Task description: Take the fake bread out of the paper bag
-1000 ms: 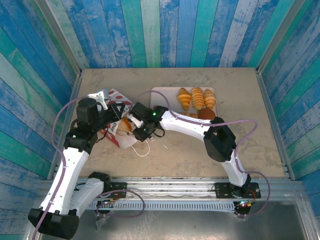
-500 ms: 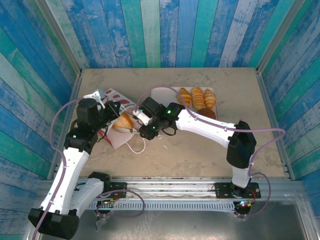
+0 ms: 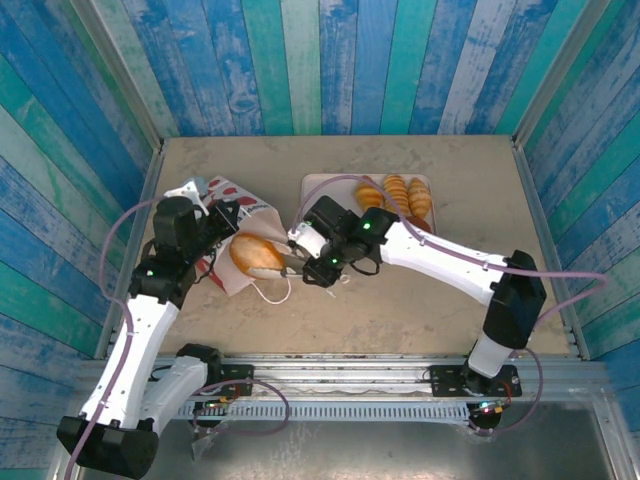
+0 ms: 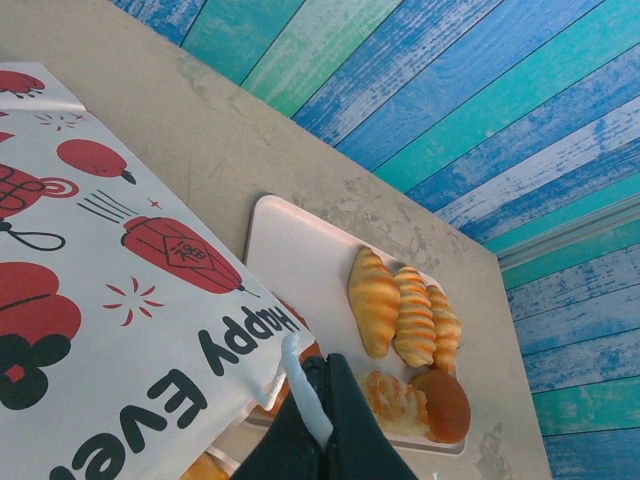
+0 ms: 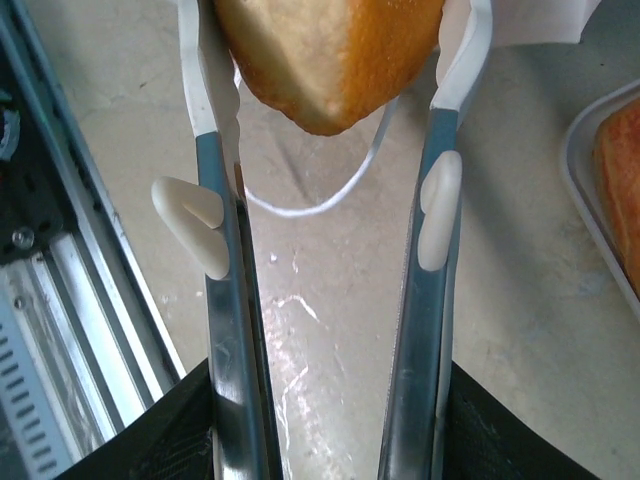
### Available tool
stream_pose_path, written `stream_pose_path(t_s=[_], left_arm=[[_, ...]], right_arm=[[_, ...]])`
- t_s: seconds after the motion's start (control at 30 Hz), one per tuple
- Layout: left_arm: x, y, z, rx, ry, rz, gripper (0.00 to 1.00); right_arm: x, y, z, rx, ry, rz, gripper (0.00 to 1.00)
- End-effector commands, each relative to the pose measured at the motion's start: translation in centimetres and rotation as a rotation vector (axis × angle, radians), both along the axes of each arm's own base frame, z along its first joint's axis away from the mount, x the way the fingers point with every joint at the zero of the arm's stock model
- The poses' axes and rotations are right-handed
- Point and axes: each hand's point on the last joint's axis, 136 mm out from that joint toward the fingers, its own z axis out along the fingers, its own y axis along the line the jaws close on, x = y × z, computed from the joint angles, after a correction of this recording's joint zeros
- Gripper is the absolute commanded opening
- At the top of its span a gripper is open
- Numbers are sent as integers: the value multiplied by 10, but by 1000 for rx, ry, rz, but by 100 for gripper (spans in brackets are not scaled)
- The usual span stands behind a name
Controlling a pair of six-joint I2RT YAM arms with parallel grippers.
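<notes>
1. Holding an oval roll (image 5: pixel 330 60) between my half-open right fingers (image 5: pixel 445 190), right at the paper bag (image 3: pixel 240 195) mouth.
2. Left fingers (image 4: pixel 335 425) are pinched tight on the bag's rim.
3. A loose cord handle (image 3: pixel 275 297) lies on the bench (image 3: pixel 400 310) beneath the roll; the pink tray (image 4: pixel 290 250) of croissants (image 4: pixel 400 310) sits just behind.

Golden roll (image 3: pixel 257 255) at mouth; paper bag (image 3: pixel 238 192) tipped

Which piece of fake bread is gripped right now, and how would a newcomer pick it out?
Find the red-and-white paper bag left of the pale pink tray. At the bag's open mouth, the right hand grips a golden oval roll. Unlike the ridged croissants lined up on the tray, it is smooth and sits off the tray.
</notes>
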Motion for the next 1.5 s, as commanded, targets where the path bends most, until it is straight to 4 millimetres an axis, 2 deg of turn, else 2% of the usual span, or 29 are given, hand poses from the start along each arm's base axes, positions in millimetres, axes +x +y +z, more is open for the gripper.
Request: stream_pose_path(t_s=[0.0, 0.27, 0.47, 0.9, 1.2, 1.47], left_arm=[[1, 2, 4, -9, -30, 15, 0], [2, 1, 7, -28, -42, 17, 0], [5, -2, 8, -50, -45, 12, 0], [10, 5, 11, -73, -57, 64, 0], [9, 7, 14, -78, -66, 75, 0], [5, 5, 17, -84, -90, 62, 0]], right_arm=[[-8, -10, 24, 56, -45, 77, 49], [-12, -33, 37, 53, -79, 97, 48], [-6, -57, 43, 9, -139, 48, 48], [5, -98, 73, -7, -307, -35, 46], [25, -120, 96, 5, -378, -158, 45], [65, -151, 96, 56, -269, -378, 45]])
